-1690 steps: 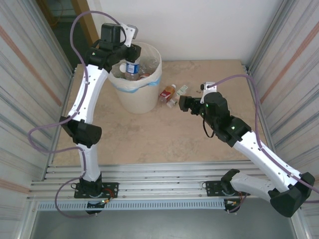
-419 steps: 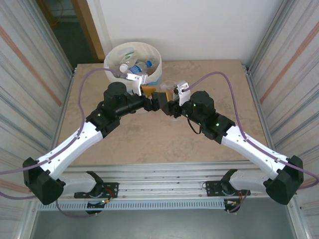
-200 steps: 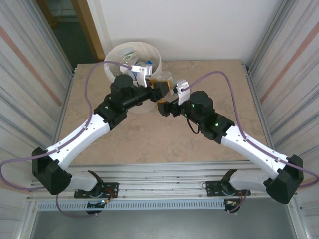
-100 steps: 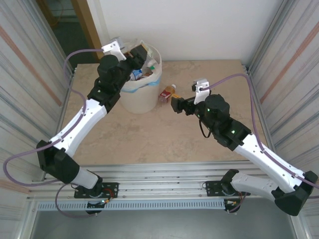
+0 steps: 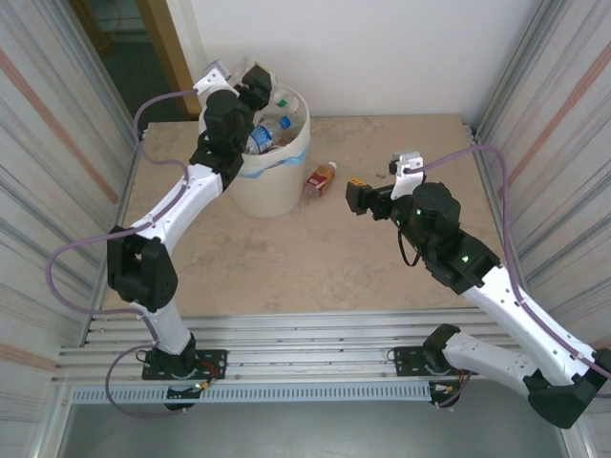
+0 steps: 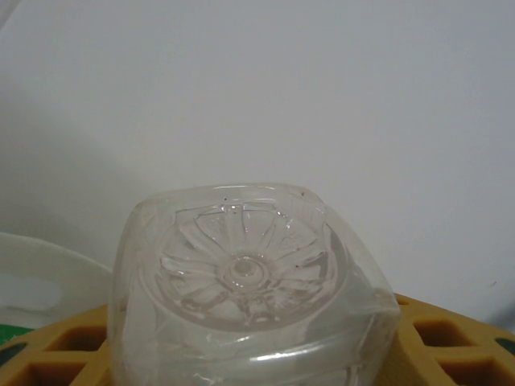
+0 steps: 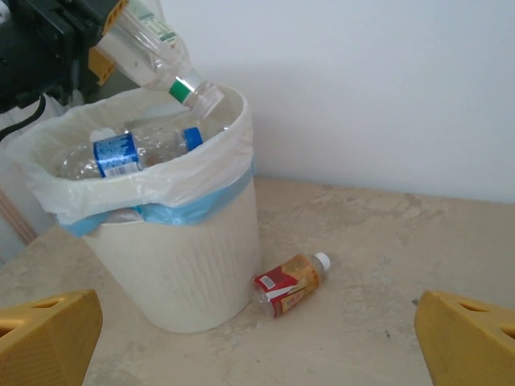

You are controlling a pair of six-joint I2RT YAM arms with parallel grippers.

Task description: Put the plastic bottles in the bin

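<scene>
Beige table (image 5: 286, 258) meeting white wall (image 5: 382, 57). Left gripper (image 5: 256, 84) clamping clear bottle (image 7: 153, 40), holding it neck-down over bin (image 7: 201, 273). Right gripper (image 5: 356, 197) hovering, jaws gaping wide, near red-labelled bottle (image 5: 322, 177) lying beside bin.

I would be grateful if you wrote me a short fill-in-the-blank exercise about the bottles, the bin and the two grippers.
1. The left gripper holds a clear bottle tilted, neck ____, over the bin.
2. The right gripper has its jaws ____.
3. The lying bottle on the table has a ____ label.
Missing words: down; open; red.
</scene>
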